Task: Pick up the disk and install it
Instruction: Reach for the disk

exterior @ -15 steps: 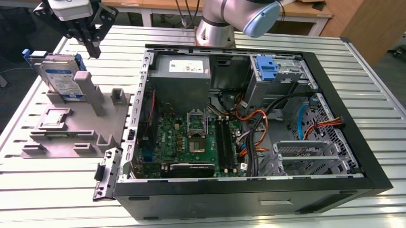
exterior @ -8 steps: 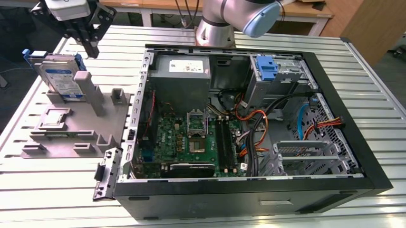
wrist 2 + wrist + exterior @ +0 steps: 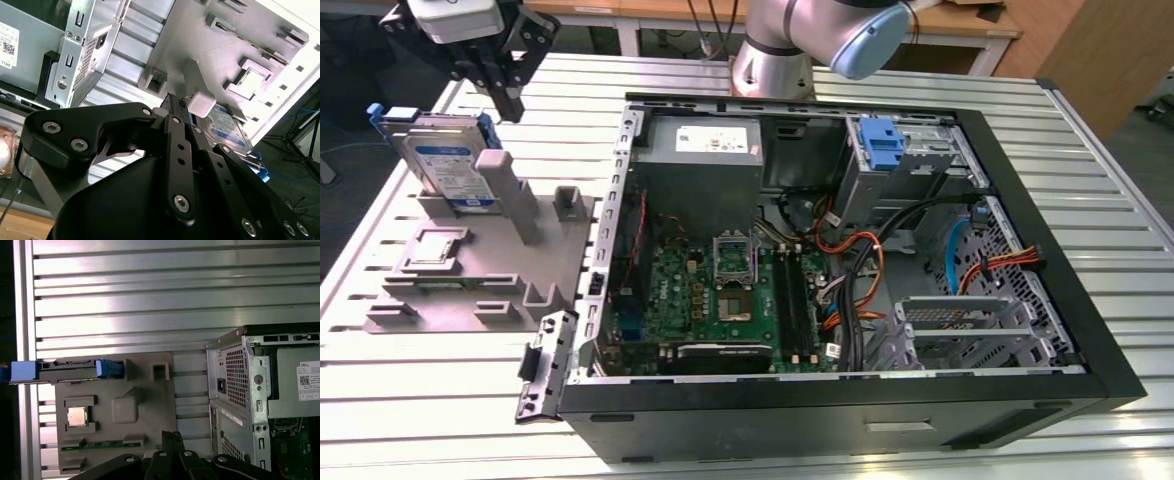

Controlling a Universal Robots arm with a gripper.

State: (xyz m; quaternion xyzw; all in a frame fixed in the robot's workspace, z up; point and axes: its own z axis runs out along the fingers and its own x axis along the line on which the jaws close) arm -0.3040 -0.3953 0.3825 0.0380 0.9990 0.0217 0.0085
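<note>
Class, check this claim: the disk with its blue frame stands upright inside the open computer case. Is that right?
Not quite. The disk does stand upright, but on the grey stand beside the open computer case, not inside it. The exterior view shows this.

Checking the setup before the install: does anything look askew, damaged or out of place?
Nothing stands out. The disk stands on edge in the grey stand, beside the open computer case. The gripper hangs close by its top.
</note>
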